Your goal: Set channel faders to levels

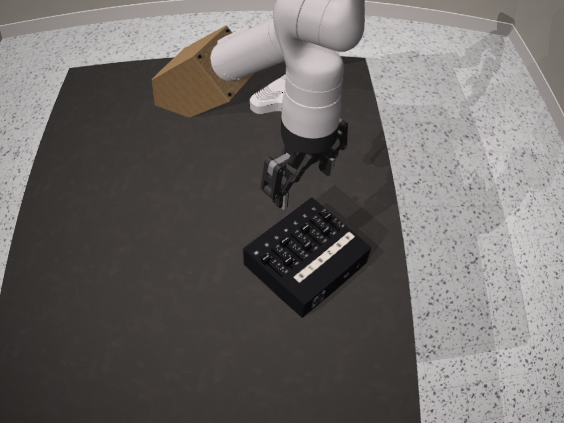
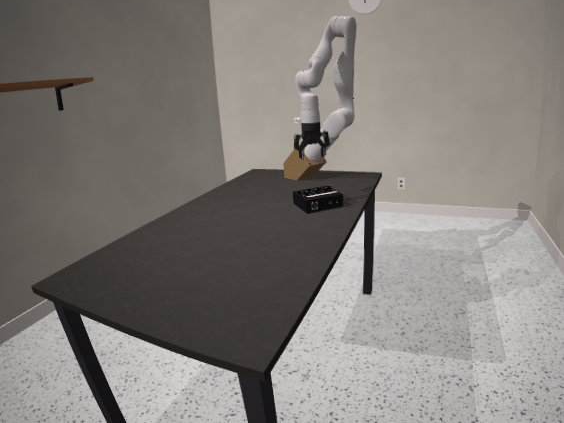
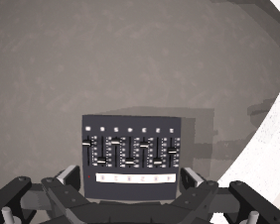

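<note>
The black lighting desk (image 1: 307,256) stands flat on the dark table, with a white tape strip (image 1: 325,257) along one side of its row of faders. It also shows in the exterior view (image 2: 318,198) and in the wrist view (image 3: 131,158), where the fader caps stand at different heights and the tape strip (image 3: 131,179) is too small to read. My gripper (image 1: 304,178) is open and empty, raised well above the desk's far edge and touching nothing. In the wrist view its fingers spread wide at the bottom (image 3: 131,197).
The arm's wooden base block (image 1: 196,76) stands at the back of the table. The table's right edge (image 1: 400,231) runs close beside the desk. A shelf (image 2: 45,85) hangs on the left wall, far off.
</note>
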